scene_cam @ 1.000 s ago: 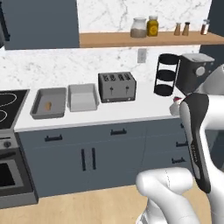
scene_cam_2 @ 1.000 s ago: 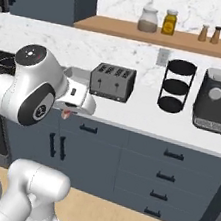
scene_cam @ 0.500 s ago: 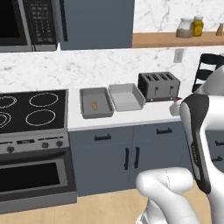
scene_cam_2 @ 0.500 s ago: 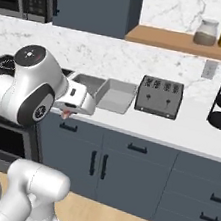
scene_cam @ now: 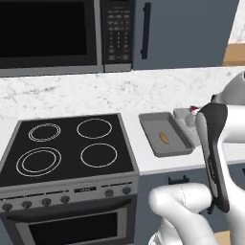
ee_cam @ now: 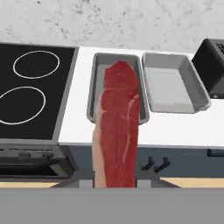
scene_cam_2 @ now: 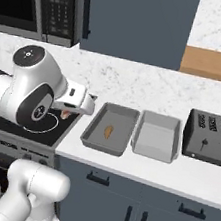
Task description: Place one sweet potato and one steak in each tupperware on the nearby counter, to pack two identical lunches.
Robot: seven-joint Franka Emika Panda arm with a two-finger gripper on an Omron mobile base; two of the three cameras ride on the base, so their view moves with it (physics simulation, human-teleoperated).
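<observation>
Base driven left; stove (scene_cam: 67, 148) now in view. Our jaws pinch the steak (ee_cam: 117, 127). Darker tupperware (scene_cam_2: 110, 129), holding sweet potato (scene_cam_2: 108, 131), lies at twelve o'clock on the bench (scene_cam_2: 173, 175): we should lower squarely over it.

Steak (ee_cam: 117, 131) hangs across hand view toward 12 o'clock, masking dark tray (ee_cam: 97, 65). Light tray (ee_cam: 168, 87) at 1 o'clock open above. Toaster (ee_cam: 213, 65) blocks 2 o'clock. Stove (ee_cam: 30, 92) flat at 10.

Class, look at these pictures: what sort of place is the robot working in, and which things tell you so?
A home-style kitchen, rendered in simulation. A black four-ring stove sits under a microwave, and a slotted toaster stands on the white counter.
</observation>
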